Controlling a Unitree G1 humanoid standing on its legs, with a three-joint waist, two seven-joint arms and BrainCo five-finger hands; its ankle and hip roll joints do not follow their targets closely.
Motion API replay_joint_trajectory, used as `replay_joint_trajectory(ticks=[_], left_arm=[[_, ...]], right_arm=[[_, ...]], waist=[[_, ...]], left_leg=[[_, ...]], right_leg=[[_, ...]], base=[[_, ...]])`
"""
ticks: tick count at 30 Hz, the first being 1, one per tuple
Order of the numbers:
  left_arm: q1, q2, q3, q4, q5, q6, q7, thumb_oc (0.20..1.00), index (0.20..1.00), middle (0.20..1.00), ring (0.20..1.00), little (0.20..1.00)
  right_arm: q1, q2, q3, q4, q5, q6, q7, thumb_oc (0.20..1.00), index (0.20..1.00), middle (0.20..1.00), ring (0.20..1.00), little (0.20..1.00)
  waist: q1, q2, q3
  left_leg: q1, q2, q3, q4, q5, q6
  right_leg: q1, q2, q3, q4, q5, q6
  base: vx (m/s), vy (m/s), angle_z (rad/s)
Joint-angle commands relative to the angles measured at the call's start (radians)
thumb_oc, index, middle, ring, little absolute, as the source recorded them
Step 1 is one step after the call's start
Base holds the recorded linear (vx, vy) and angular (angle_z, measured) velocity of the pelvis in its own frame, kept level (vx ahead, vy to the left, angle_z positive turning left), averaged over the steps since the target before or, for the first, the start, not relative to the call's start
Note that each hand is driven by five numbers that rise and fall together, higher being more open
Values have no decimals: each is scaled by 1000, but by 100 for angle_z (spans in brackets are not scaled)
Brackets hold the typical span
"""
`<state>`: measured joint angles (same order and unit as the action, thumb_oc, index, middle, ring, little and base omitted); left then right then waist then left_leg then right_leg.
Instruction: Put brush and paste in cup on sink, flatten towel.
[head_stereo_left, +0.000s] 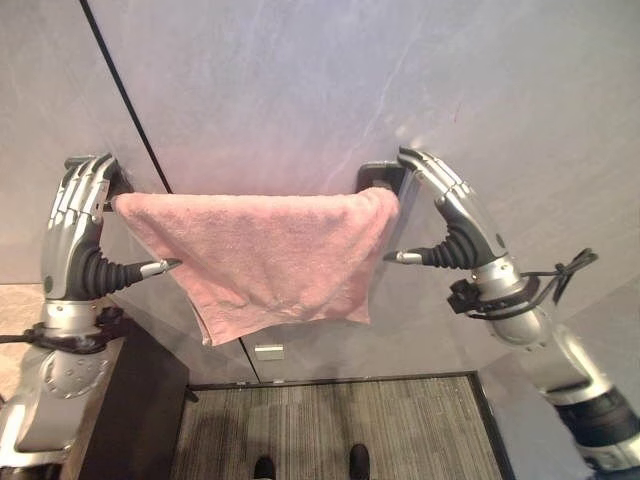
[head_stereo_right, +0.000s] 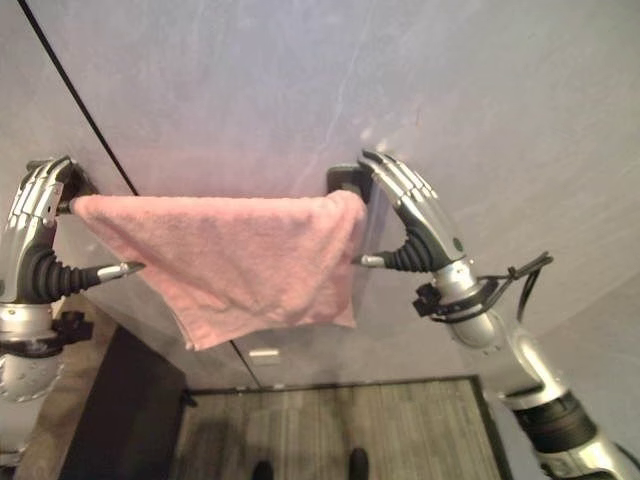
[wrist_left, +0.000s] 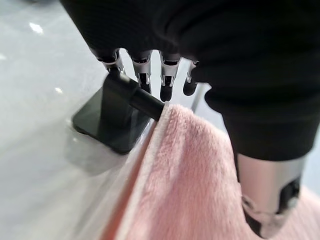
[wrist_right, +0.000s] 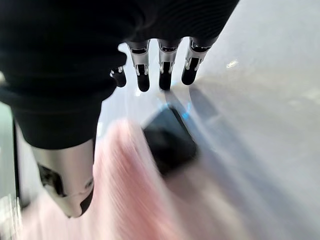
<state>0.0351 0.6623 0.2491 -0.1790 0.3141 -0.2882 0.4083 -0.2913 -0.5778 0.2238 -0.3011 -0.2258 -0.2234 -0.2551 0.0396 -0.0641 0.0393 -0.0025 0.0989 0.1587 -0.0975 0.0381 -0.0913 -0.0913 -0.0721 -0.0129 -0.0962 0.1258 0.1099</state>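
A pink towel (head_stereo_left: 270, 255) hangs spread over a black rail on the grey wall, its lower edge slanting and lowest toward the left. My left hand (head_stereo_left: 75, 225) is at the rail's left end, open, its straight fingers (wrist_left: 142, 70) reaching over the black bracket (wrist_left: 112, 120) and its thumb (head_stereo_left: 150, 268) out in front of the cloth. My right hand (head_stereo_left: 455, 215) is at the right end, open too, with fingers (wrist_right: 165, 65) stretched above the right bracket (wrist_right: 170, 140) and thumb (head_stereo_right: 375, 261) beside the towel's edge.
A dark cabinet (head_stereo_left: 140, 400) stands at the lower left against the wall. Striped flooring (head_stereo_left: 330, 430) lies below the towel. A small white plate (head_stereo_left: 268, 352) sits low on the wall, and a dark seam (head_stereo_left: 130, 100) runs diagonally down it.
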Motion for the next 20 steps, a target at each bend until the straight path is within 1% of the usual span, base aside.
replay_joint_trajectory(ticks=[1,2,3,4,6,7,8,10,11,12,13,14,15,17,19,20], left_arm=[[35,25,-61,78,-69,5,6,1000,1000,1000,1000,1000],[25,-15,-47,73,-116,-2,39,1000,1000,1000,1000,1000],[32,-43,-34,73,-139,-9,56,1000,1000,1000,1000,1000],[62,-96,-4,60,-169,-15,91,1000,1000,1000,1000,1000],[124,-150,35,44,-195,-6,104,1000,1000,1000,1000,1000],[153,-175,47,25,-218,-16,96,1000,1000,1000,1000,1000],[196,-218,44,29,-263,-15,70,1000,1000,1000,1000,1000],[276,-252,66,19,-302,-20,26,1000,1000,1000,1000,1000],[298,-268,62,33,-324,-19,6,1000,1000,1000,1000,1000],[334,-299,32,87,-377,-2,-39,1000,1000,1000,1000,1000],[336,-298,29,89,-379,-4,-40,1000,1000,1000,1000,1000],[352,-307,10,117,-410,0,-64,1000,1000,1000,1000,1000],[372,-321,-16,165,-447,12,-96,1000,1000,1000,1000,1000],[384,-325,-67,250,-508,26,-152,1000,1000,1000,1000,1000],[355,-329,-128,406,-550,58,-190,1000,1000,1000,1000,1000],[315,-333,-175,501,-600,87,-225,1000,1000,1000,1000,1000]], right_arm=[[-89,-6,-32,-48,102,-44,-42,1000,1000,1000,1000,1000],[-80,41,-42,-73,197,-66,-37,1000,1000,1000,1000,1000],[-63,70,-54,-80,240,-84,-41,1000,1000,1000,1000,1000],[-5,105,-94,-106,288,-101,-46,1000,1000,1000,1000,1000],[103,116,-174,-134,285,-115,-56,1000,1000,1000,1000,1000],[158,121,-208,-148,288,-114,-52,1000,1000,1000,1000,1000],[230,131,-243,-155,307,-117,-34,1000,1000,1000,1000,1000],[369,155,-326,-157,339,-113,-14,1000,1000,1000,1000,1000],[415,158,-349,-141,321,-105,-13,1000,1000,1000,1000,1000],[509,176,-388,-94,310,-85,-15,1000,1000,1000,1000,1000],[514,176,-390,-95,311,-86,-14,1000,1000,1000,1000,1000],[552,190,-395,-65,324,-80,-4,1000,1000,1000,1000,1000],[591,202,-393,-17,329,-69,6,1000,1000,1000,1000,1000],[615,204,-372,87,320,-51,11,1000,1000,1000,1000,1000],[598,213,-302,288,335,-13,17,1000,1000,1000,1000,1000],[563,221,-241,445,363,35,25,1000,1000,1000,1000,1000]], waist=[[-24,-16,7],[-23,-17,10],[-24,-17,11],[-28,-18,13],[-33,-16,17],[-37,-15,19],[-42,-13,23],[-54,-10,29],[-59,-9,35],[-69,-3,42],[-70,-2,39],[-74,1,41],[-79,6,47],[-84,12,49],[-87,17,55],[-87,21,58]], left_leg=[[26,3,-7,10,-36,3],[29,4,-5,10,-36,3],[30,5,-3,10,-36,4],[32,5,2,10,-37,6],[34,4,9,10,-39,7],[34,4,11,10,-40,8],[32,3,12,10,-39,9],[28,2,12,10,-38,9],[25,2,13,10,-37,9],[18,0,7,10,-33,9],[17,0,5,10,-33,9],[12,-2,0,10,-30,9],[10,-2,-4,10,-32,8],[-11,-6,-15,10,-19,8],[-22,-8,-23,10,-9,5],[-27,-8,-29,10,-5,3]], right_leg=[[19,-58,-3,9,-10,81],[20,-57,-4,9,-9,81],[19,-56,-2,9,-9,81],[18,-56,1,9,-7,80],[15,-55,4,9,-5,80],[13,-55,5,9,-4,80],[11,-56,5,9,-3,80],[10,-58,0,9,-6,80],[9,-59,-2,9,-6,80],[8,-63,-10,9,-7,77],[8,-63,-12,9,-7,77],[7,-65,-17,9,-8,76],[12,-65,-23,9,-12,75],[3,-71,-32,9,-7,72],[-1,-74,-40,9,-5,69],[-1,-76,-45,9,-4,67]], base=[[0,0,0],[0,0,0],[0,0,0],[12,-2,-5],[11,0,-9],[4,3,-9],[-4,6,-9],[0,0,0],[-12,9,-4],[0,0,0],[0,0,0],[-12,-5,4],[-36,-10,3],[-39,-6,5],[-51,-9,13],[-75,-15,18]])
